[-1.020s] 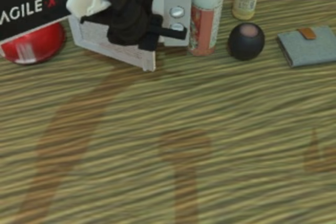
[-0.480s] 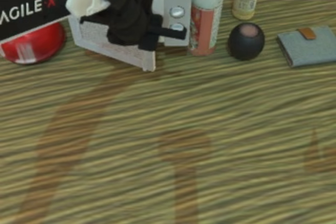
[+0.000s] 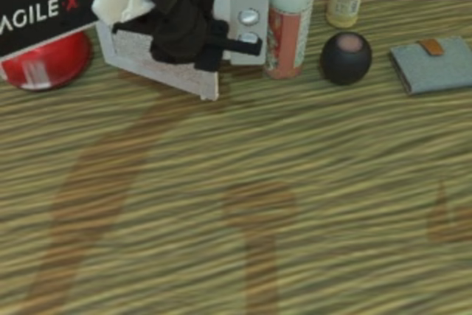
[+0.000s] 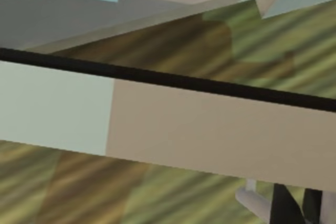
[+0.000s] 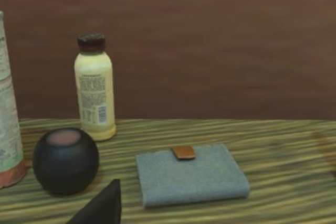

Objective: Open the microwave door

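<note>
Microwave door [image 3: 164, 68] hangs swung partly out at the tabletop's [image 3: 295, 182] back left, under your left gripper [image 3: 210, 53]; can't tell its grip state. "AGILE X" reads on the left arm. Labelled cylinder [image 3: 289, 20] and yellow bottle [image 5: 95, 88] show unreadable print. Right gripper barely seen.

Even soft light, faint shadows, left wrist view perhaps blurred

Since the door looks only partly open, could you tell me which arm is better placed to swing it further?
Left. The left gripper is already at the microwave door, which stands ajar at the top view's upper left. The right arm is out of the top view; its wrist camera faces the grey wallet, away from the microwave.
</note>
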Controlling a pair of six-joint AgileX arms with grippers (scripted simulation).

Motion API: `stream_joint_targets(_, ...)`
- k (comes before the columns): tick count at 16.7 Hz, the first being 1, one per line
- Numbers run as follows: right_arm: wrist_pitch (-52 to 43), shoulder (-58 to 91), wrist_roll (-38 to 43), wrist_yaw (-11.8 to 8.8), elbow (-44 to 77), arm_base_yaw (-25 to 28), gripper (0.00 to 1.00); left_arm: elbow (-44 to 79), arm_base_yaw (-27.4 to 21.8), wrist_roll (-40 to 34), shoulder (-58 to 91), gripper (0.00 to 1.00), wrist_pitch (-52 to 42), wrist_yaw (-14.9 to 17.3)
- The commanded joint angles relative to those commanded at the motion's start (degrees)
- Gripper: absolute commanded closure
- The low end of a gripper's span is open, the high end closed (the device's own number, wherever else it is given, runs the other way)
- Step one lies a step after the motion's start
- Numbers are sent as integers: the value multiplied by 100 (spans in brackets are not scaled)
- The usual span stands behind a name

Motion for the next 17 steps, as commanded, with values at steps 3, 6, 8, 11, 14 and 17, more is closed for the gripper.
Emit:
stream_joint_targets(3, 0, 0, 0, 0, 0, 0, 0, -57, -19, 44, -36, 100, 37, 66)
stream_joint_targets(6, 0, 0, 0, 0, 0, 0, 0, -355, 74, 350, -207, 100, 104, 219)
stream_joint_targets(8, 0, 0, 0, 0, 0, 0, 0, -580, 143, 593, -331, 100, 153, 341)
stream_joint_targets(11, 0, 0, 0, 0, 0, 0, 0, -676, 190, 744, -478, 100, 247, 428)
stream_joint_targets(14, 0, 0, 0, 0, 0, 0, 0, -676, 190, 744, -478, 100, 247, 428)
stream_joint_targets(17, 0, 0, 0, 0, 0, 0, 0, -676, 190, 744, -478, 100, 247, 428)
